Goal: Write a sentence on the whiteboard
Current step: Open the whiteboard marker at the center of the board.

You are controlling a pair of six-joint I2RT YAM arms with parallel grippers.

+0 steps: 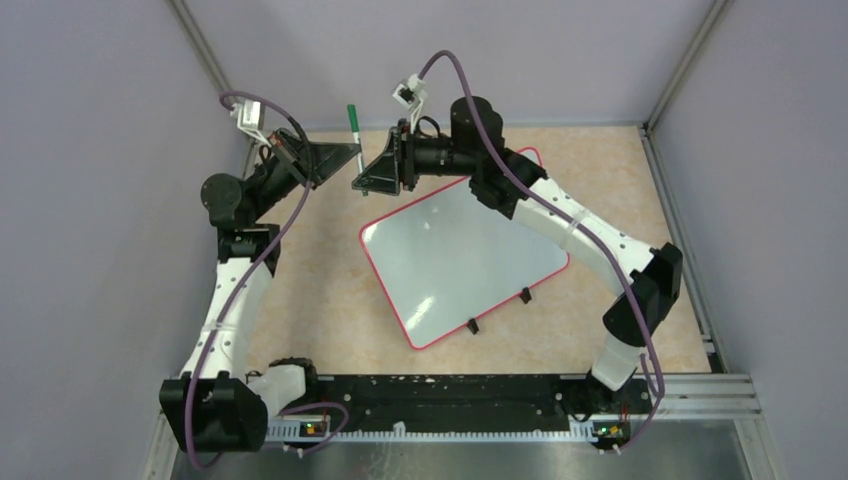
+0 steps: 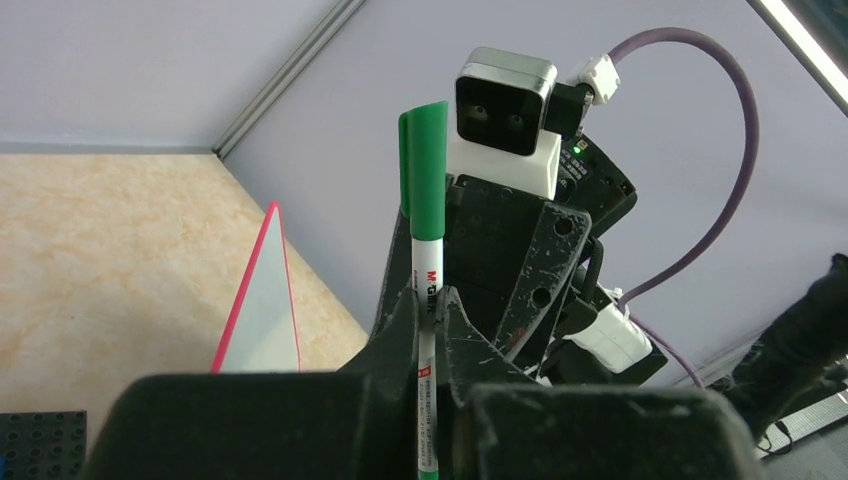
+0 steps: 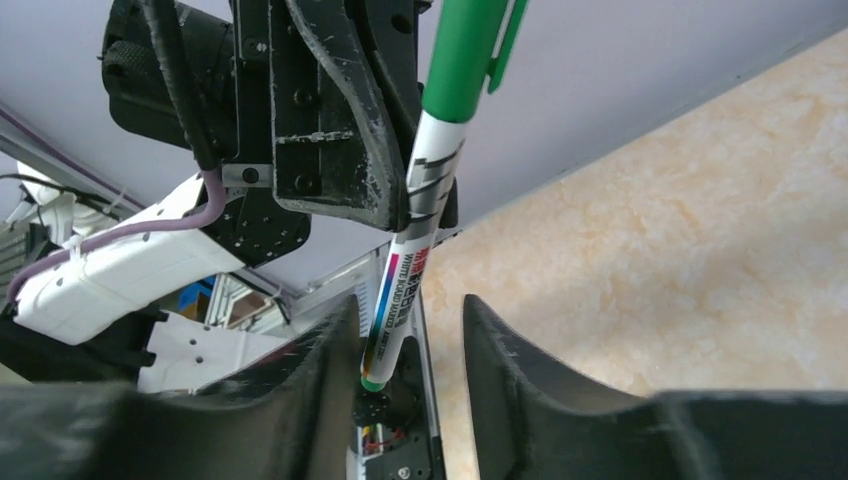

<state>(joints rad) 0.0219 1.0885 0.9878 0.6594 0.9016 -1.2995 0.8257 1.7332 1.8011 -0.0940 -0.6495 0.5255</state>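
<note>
Sitting askew on the tabletop (image 1: 320, 300), the whiteboard (image 1: 460, 265) has its twelve-o'clock edge partly hidden under the right arm. At its eleven o'clock, left fingers (image 2: 400, 330) clamp a capped green marker (image 2: 425, 180) upright. The right fingers (image 3: 325, 350) stand apart astride the marker's lower end, contact unclear.

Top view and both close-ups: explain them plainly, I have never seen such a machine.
This is a robot: a left arm and a right arm bolted at the near edge of a table. The wide picture comes from a camera above them; each close-up comes from a camera on one wrist. On the table lies a whiteboard, with no writing visible. The left pincer is shut on a capped green marker, cap up. The right pincer stands open around the marker's other end, not gripping it.
</note>
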